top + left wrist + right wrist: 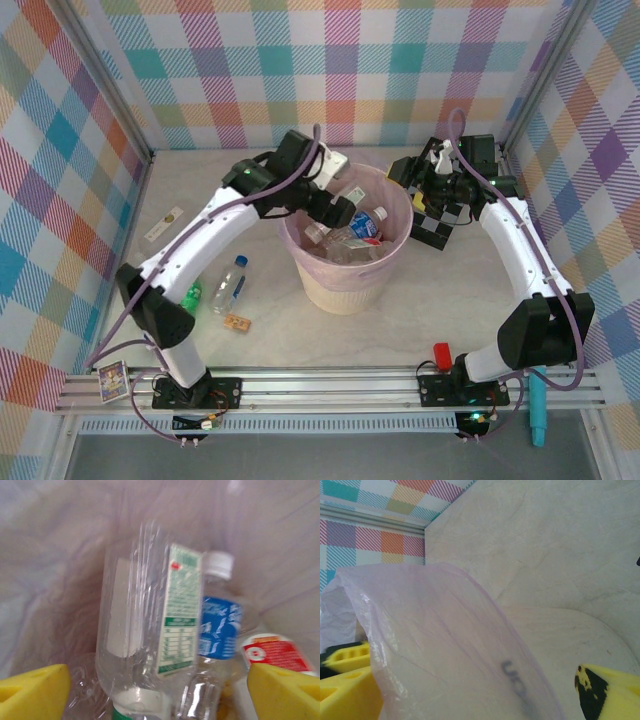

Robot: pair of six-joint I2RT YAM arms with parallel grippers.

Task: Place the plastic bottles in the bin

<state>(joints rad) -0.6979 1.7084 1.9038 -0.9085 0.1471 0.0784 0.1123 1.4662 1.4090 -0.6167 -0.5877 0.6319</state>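
Note:
The bin, cream with a pink bag, stands mid-table with several plastic bottles inside. My left gripper hovers over its opening. In the left wrist view this gripper is open: a clear bottle with a green-and-white label lies cap-down between the yellow fingertips, touching neither. A blue-labelled bottle and a red-labelled one lie beside it. On the table left of the bin are a clear blue-capped bottle and a green bottle. My right gripper is open by the bin's right rim; the pink bag edge fills the gap between its fingers.
A small brown block lies near the two loose bottles. A black-and-white checkerboard sits right of the bin, under the right arm. A pale strip lies at the far left. Plaid walls enclose the table on three sides.

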